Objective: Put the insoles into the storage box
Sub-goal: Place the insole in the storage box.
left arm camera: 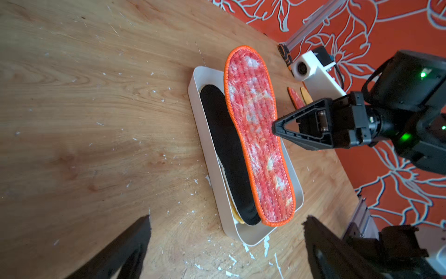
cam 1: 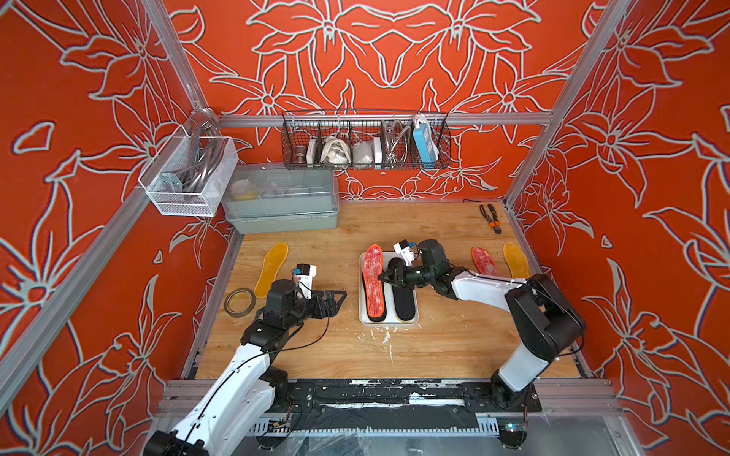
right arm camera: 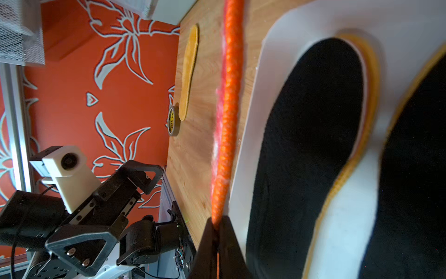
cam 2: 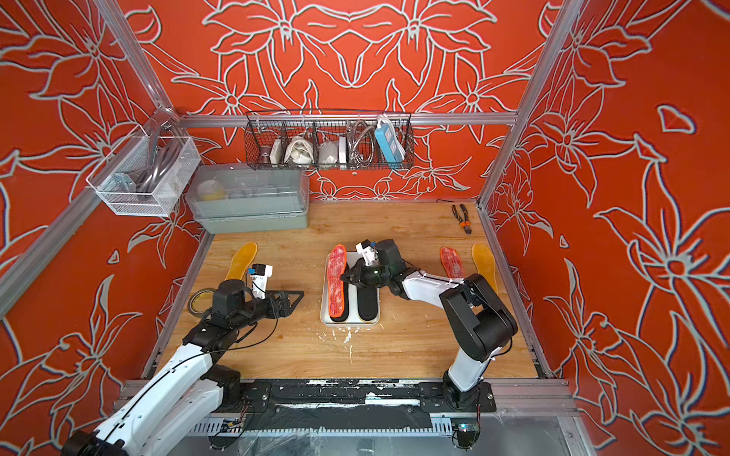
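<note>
Wooden tabletop (cam 1: 434, 355): ringed by red floral walls.
Storage box (cam 1: 389, 323): mid-table, black insoles (cam 1: 403, 296) lying inside.
Red-white insole (cam 1: 373, 280): tilted over box's left side, rim pinched.
Amber insole (cam 1: 271, 268): loose, far left.
Right gripper (cam 1: 382, 276): clamped tight on that rim.
Left gripper (cam 1: 336, 303): spread wide, empty, beside box.

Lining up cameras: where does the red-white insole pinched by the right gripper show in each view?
Top view: red-white insole at centre, over the storage box's left half.
Top view: red-white insole slightly left of centre.
Left wrist: red-white insole mid-frame, face showing.
Right wrist: red-white insole edge-on, mid-frame, running into the right gripper.
Shared landmark: the white storage box.
</note>
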Robot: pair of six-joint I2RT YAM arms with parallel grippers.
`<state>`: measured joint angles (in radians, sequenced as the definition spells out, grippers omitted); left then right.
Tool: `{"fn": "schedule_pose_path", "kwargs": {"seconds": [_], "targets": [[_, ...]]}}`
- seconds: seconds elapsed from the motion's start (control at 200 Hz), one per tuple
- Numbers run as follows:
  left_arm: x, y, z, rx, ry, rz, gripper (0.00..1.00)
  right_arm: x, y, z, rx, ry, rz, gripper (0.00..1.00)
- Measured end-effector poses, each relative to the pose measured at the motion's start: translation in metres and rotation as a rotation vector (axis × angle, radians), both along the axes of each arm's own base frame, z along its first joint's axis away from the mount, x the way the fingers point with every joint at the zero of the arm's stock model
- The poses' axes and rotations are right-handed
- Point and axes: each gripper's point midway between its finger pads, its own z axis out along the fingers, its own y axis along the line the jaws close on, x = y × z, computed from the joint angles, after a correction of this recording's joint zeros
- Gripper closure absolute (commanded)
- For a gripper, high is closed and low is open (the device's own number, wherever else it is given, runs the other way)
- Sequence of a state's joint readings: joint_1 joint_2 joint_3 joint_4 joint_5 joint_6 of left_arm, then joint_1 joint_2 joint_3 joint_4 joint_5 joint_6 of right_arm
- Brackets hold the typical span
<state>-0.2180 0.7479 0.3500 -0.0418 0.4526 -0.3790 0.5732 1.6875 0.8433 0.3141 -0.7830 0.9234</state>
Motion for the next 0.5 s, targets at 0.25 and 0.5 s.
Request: {"fn": "schedule_pose_path", "kwargs": {"seconds": [0.25, 0.5], "targets": [[-0.007, 0.002, -0.018, 0.046, -0.027, -0.018, 0.00, 0.001, 0.003, -0.013, 0.011, 0.014, 0.010, 1.00], [-0.004, 0.011, -0.014, 0.070, -0.079, 0.030, 0.00, 0.004, 0.007, -0.028, 0.019, 0.047, 0.007, 1.00]]}}
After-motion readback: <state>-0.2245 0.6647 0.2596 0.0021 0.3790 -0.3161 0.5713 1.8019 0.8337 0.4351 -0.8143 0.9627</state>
